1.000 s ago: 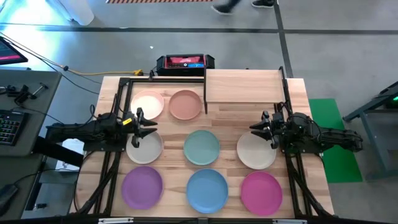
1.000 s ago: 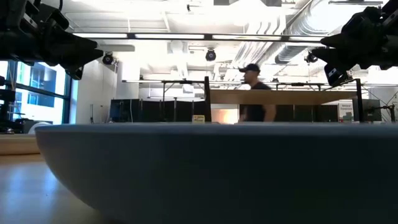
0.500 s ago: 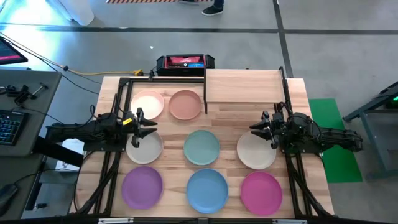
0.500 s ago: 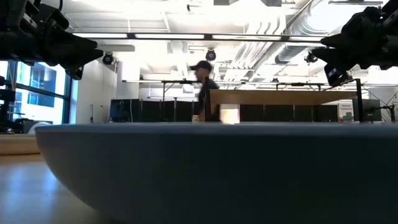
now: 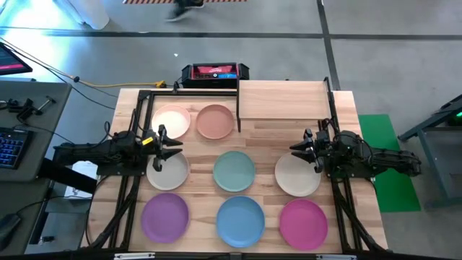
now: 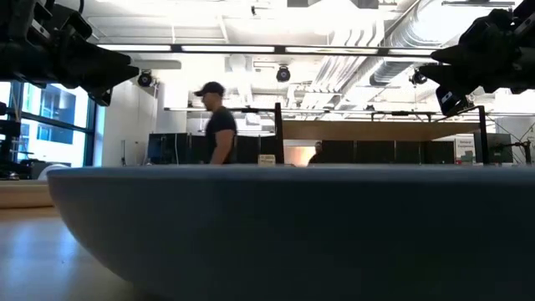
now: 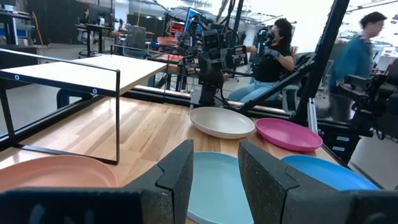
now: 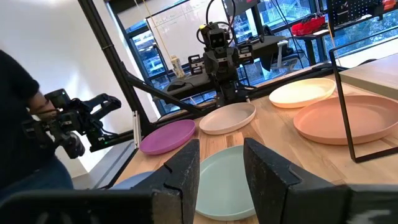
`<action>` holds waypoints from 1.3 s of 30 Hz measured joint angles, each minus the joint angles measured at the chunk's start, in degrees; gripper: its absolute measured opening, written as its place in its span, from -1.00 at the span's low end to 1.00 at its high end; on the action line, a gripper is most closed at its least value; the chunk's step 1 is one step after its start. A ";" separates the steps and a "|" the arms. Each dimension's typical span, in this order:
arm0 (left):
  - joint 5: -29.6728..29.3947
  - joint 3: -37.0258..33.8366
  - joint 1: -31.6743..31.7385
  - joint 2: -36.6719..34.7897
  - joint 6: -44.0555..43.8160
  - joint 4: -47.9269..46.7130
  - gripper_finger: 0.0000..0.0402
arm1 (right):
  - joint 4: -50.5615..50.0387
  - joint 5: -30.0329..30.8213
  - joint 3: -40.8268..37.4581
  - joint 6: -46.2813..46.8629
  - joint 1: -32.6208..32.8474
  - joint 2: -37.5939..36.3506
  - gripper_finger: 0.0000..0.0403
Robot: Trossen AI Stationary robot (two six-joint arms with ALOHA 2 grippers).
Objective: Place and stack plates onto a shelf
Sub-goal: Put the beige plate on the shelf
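Eight plates lie flat on the tabletop in the high view: pale pink (image 5: 171,120), terracotta (image 5: 215,121), cream (image 5: 168,172), teal-green (image 5: 234,171), cream (image 5: 297,175), purple (image 5: 164,217), blue (image 5: 240,219), magenta (image 5: 304,224). The shelf (image 5: 281,100) stands at the far edge on thin black legs, its top bare. My left gripper (image 5: 175,147) hovers open over the far rim of the left cream plate. My right gripper (image 5: 297,149) hovers open over the far rim of the right cream plate. Both point inward toward the teal-green plate (image 7: 217,186), (image 8: 227,179).
A black and red device (image 5: 214,72) sits beyond the far edge. Black frame rails (image 5: 128,195) run along both table sides. The blue plate's wall (image 6: 284,226) fills the low view. A person (image 6: 219,125) walks in the room behind; another person (image 7: 273,53) sits beyond the table.
Neither arm has moved and no plate has shifted. Only a person in the room behind has walked across the low view from right to left.
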 joint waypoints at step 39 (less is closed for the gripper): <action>-12.94 -0.01 0.00 -0.02 -18.47 16.82 -0.42 | -0.04 10.68 0.00 21.42 -0.04 0.00 -0.47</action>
